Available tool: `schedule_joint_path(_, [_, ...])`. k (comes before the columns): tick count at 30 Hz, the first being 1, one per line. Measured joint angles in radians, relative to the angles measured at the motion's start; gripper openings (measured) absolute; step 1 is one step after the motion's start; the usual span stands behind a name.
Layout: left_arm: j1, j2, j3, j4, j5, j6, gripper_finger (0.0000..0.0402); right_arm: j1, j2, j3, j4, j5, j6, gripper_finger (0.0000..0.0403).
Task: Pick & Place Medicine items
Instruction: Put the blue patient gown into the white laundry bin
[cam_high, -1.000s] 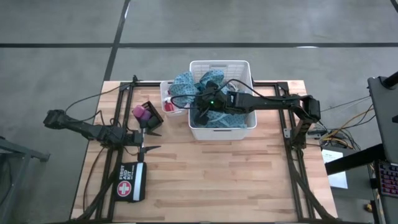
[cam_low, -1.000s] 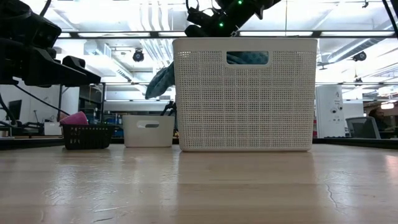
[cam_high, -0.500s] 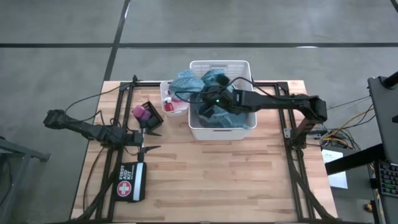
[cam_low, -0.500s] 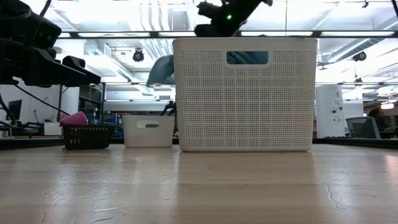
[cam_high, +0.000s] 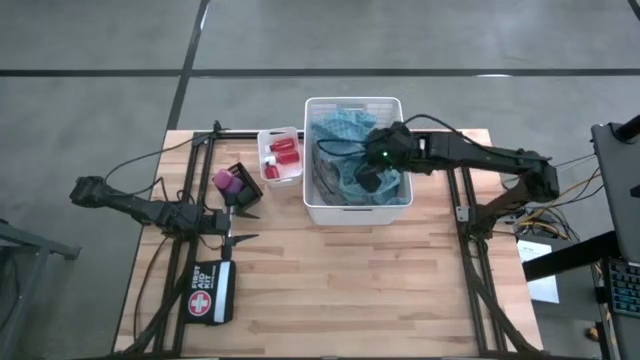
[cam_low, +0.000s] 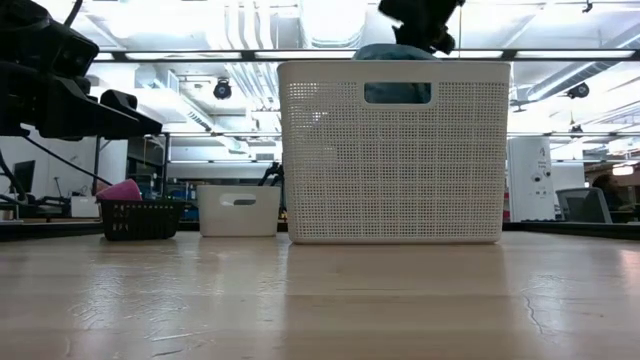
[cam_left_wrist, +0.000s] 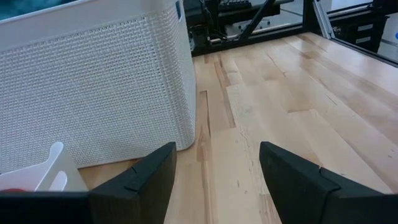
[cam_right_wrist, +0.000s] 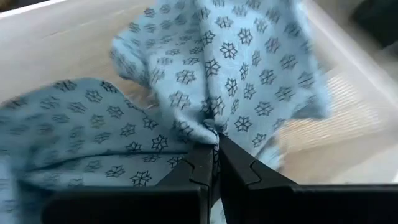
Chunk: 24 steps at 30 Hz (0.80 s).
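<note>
Right arm: reaches across over the white basket (cam_high: 355, 203).
Right gripper (cam_right_wrist: 215, 163): fingers pinched tight on the teal patterned cloth (cam_right_wrist: 236, 81), bunched inside the basket.
Left gripper (cam_high: 240, 224): parted, empty, low beside the first-aid pouch (cam_high: 210, 292).

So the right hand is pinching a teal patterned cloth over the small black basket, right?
Not quite. The right hand is pinching the teal patterned cloth, but over the large white basket, not the small black one; the high view shows it.

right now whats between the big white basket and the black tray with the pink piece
In the high view, a small white bin holding red bottles sits between the basket and black tray.
</note>
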Motion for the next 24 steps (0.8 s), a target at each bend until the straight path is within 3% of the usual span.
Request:
schedule_joint_path(4, [0.0, 0.0, 0.0, 0.0, 0.0, 0.0, 0.0236, -0.019, -0.022, -0.01, -0.033, -0.148, 0.065, 0.0008])
schedule_joint_path(11, [0.0, 0.0, 0.0, 0.0, 0.0, 0.0, 0.0236, -0.072, 0.05, -0.034, -0.136, -0.16, 0.119, 0.0008])
schedule_joint_path(24, [0.0, 0.0, 0.0, 0.0, 0.0, 0.0, 0.0236, -0.2, 0.288, -0.054, -0.141, -0.264, 0.069, 0.0008])
